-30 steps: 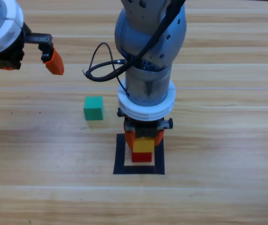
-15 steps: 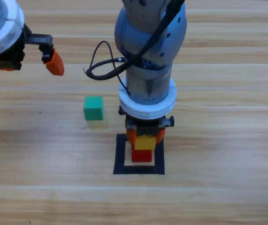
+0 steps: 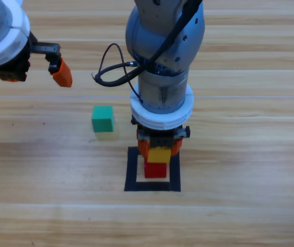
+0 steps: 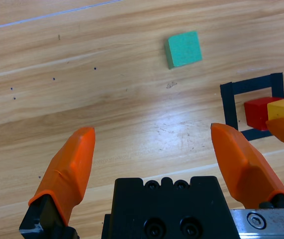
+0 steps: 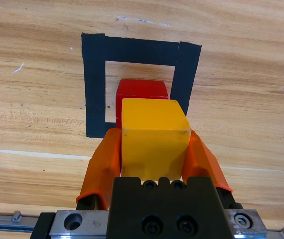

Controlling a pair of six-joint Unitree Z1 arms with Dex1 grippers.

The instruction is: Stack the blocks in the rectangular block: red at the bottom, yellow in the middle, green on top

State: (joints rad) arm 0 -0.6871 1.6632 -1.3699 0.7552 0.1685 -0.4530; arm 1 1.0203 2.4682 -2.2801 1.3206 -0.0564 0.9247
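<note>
Right gripper [image 5: 154, 149] clamping yellow cube [image 5: 153, 134] over red cube [image 5: 141, 90]; green cube [image 3: 103, 119] apart, left gripper [image 4: 156, 159] agape.

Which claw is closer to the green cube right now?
Right. The left claw hangs open up and to the left of the green cube; the right claw is over the tape square, gripping the yellow cube.

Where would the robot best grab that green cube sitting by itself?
Probably from straight above, jaws closing on two opposite flat sides. The green cube lies flat on the table, apart from the tape square, nothing crowding it. The open left gripper is the free one.
</note>
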